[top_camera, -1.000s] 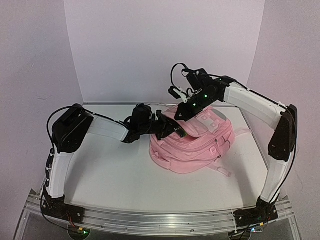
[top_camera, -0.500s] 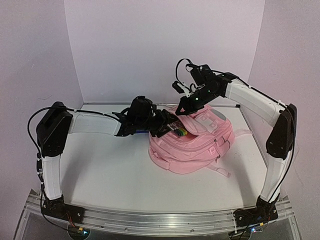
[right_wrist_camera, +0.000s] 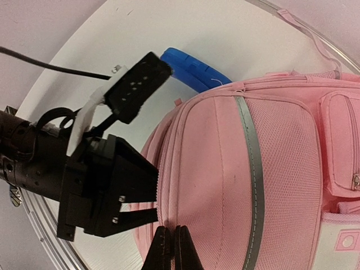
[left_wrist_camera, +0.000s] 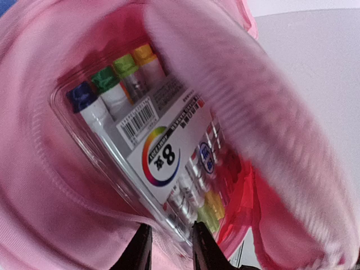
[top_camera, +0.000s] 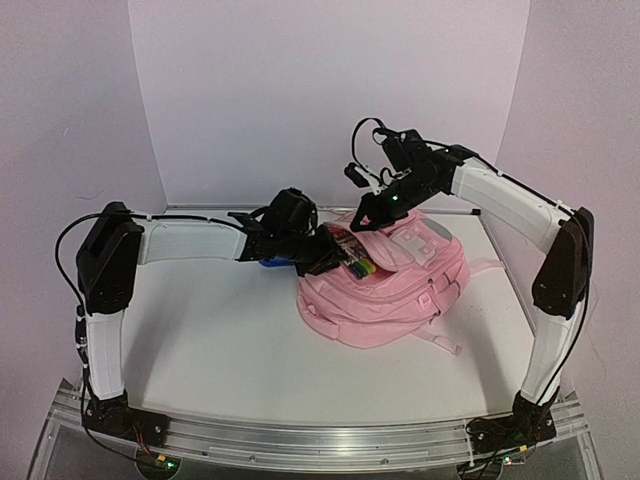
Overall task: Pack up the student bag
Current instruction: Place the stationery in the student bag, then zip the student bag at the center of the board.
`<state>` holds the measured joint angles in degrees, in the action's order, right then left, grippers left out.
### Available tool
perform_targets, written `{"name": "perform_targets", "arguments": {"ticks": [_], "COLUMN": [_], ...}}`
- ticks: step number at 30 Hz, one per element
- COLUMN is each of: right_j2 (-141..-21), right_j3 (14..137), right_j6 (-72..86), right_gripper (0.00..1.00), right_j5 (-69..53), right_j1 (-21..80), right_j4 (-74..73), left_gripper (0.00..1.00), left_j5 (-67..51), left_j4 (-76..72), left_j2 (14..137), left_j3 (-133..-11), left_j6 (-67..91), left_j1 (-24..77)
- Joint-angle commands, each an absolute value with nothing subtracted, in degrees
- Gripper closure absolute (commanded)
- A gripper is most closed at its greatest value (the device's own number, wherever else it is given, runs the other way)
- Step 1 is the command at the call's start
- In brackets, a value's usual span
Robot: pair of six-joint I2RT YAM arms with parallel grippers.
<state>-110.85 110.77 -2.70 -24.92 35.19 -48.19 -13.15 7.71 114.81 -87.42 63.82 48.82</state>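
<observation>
The student bag point(top_camera: 390, 295) is a big pink backpack lying at the middle right of the table. My right gripper point(top_camera: 368, 215) is shut on the zip edge of its top flap point(right_wrist_camera: 185, 185) and holds the mouth up. A clear pack of coloured markers point(top_camera: 352, 262) lies half inside that mouth. In the left wrist view the pack point(left_wrist_camera: 152, 146) fills the pink pocket point(left_wrist_camera: 50, 214). My left gripper point(left_wrist_camera: 169, 247) is at the pack's near end, jaws a little apart, with plastic edge and fabric between them. Whether they pinch does not show.
A blue flat thing point(right_wrist_camera: 194, 70) lies on the table point(top_camera: 220, 350) beside the bag's far-left side, under my left wrist point(top_camera: 290, 225). White walls close the back and sides. The bag's straps point(top_camera: 440, 340) trail toward the front right.
My left gripper has shifted a little at the bag's mouth; its jaws are slightly wider apart than before and now closing. The right gripper has barely moved.
</observation>
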Motion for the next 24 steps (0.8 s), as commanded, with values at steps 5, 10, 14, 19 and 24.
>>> {"name": "perform_targets", "arguments": {"ticks": [5, 10, 14, 19, 24], "right_j2": [-105.5, -103.0, -100.2, -96.4, -93.0], "right_j3": [106.4, 101.7, 95.7, 88.0, 82.5], "right_j6": [-3.0, -4.1, -6.9, -13.5, -22.4], "right_gripper": [1.00, 1.00, 1.00, 1.00, 1.00], "right_j5": [-30.4, -29.9, -29.9, -27.9, -24.2], "right_j1": [35.7, 35.2, 35.0, 34.9, 33.0], "right_j4": [-44.0, -44.3, -45.2, -48.6, -52.7], "left_gripper": [0.85, 0.62, 0.42, 0.27, 0.02], "left_j5": [-20.8, -20.4, -20.1, -17.2, -18.9], "left_j4": [8.9, 6.8, 16.2, 16.5, 17.3], "left_j2": [123.5, 113.1, 104.3, 96.2, 95.3], "left_j3": [-102.9, -91.5, -87.1, -78.3, -77.1], "left_j6": [56.5, 52.9, 46.6, 48.1, 44.7], "left_j1": [49.8, 49.8, 49.8, 48.9, 45.7]}}
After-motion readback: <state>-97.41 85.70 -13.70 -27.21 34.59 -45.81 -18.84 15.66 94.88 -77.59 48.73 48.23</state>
